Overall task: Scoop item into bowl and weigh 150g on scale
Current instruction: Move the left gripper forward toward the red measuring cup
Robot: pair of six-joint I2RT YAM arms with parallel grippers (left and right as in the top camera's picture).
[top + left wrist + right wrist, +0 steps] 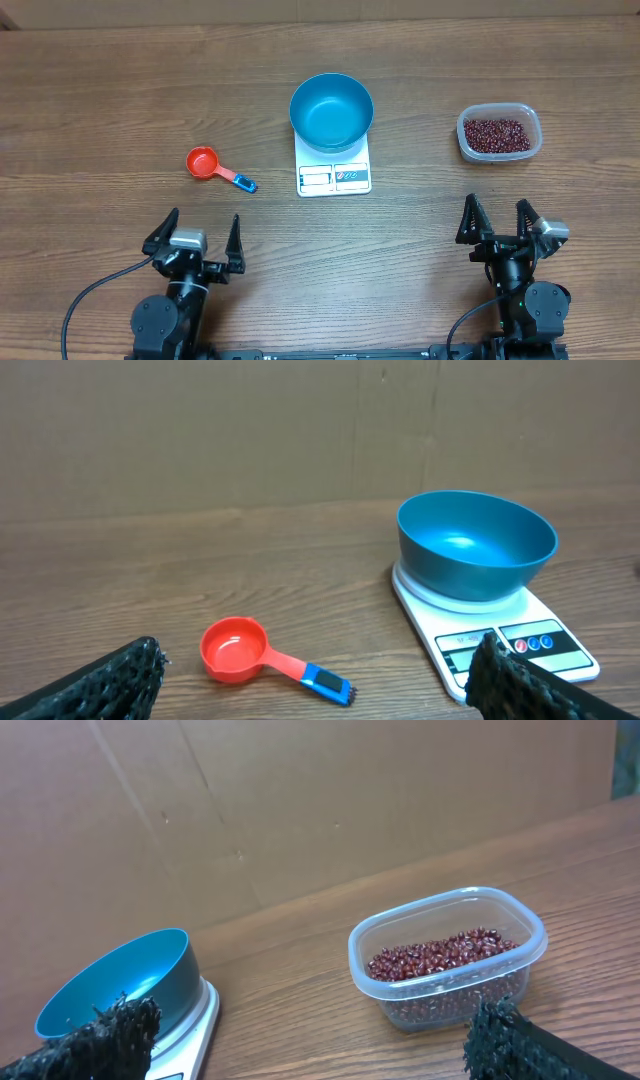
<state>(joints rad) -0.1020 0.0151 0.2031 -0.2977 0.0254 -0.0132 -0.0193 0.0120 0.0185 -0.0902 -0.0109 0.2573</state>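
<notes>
left hand [204,217]: spread, empty | right hand [495,203]: spread, empty

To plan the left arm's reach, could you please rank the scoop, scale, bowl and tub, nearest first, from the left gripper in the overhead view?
1. Scoop, just ahead of the left gripper.
2. Scale, centre.
3. Bowl, on the scale.
4. Tub, far right.

Red scoop [205,163], blue-tipped handle — clear tub [500,107] well apart, both on wooden table [100,100].
</notes>
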